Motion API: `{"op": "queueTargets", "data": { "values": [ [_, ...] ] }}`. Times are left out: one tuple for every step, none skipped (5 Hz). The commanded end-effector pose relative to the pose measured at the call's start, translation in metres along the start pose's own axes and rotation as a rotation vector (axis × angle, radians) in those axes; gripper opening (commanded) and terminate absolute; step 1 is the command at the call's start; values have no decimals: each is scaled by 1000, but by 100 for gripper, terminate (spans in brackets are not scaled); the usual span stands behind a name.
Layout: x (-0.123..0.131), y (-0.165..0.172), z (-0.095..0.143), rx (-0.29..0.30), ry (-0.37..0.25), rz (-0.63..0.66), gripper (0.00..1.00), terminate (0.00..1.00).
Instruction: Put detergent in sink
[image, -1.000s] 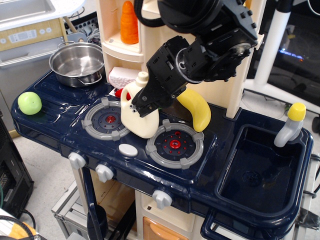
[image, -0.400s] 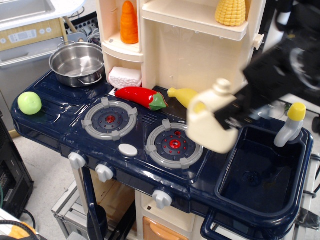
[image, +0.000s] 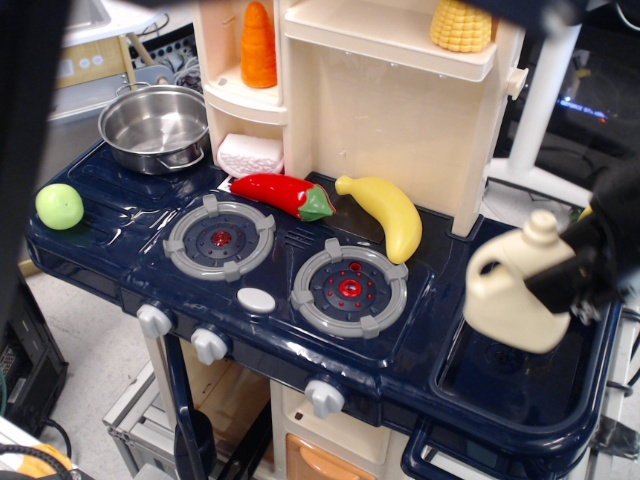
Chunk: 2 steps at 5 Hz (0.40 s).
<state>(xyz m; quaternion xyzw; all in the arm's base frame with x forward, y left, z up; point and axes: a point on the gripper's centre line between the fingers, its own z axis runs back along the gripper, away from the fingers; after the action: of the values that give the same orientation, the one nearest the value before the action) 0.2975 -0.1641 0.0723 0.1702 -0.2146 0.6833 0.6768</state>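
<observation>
The cream-white detergent jug (image: 515, 297) with loop handle and round cap hangs upright above the left part of the dark navy sink (image: 480, 385) at the right of the toy kitchen. My black gripper (image: 572, 275) comes in from the right edge and is shut on the jug's right side. The jug and the arm hide most of the basin; only its front and left rim show.
Two stove burners (image: 348, 288) sit mid-counter. A yellow banana (image: 385, 214) and red chili pepper (image: 282, 193) lie behind them. A steel pot (image: 155, 125) and green ball (image: 59, 206) are at the left. Cream shelves (image: 380, 60) hold a carrot and corn.
My gripper has carried the jug to the right, from over the burners, past the sink's left edge, to above the sink. The banana and chili are uncovered.
</observation>
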Motion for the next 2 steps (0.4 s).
{"op": "queueTargets", "data": {
  "values": [
    [-14,0,8,-69,49,64,0,0],
    [-14,0,8,-69,49,64,100,0]
  ]
}}
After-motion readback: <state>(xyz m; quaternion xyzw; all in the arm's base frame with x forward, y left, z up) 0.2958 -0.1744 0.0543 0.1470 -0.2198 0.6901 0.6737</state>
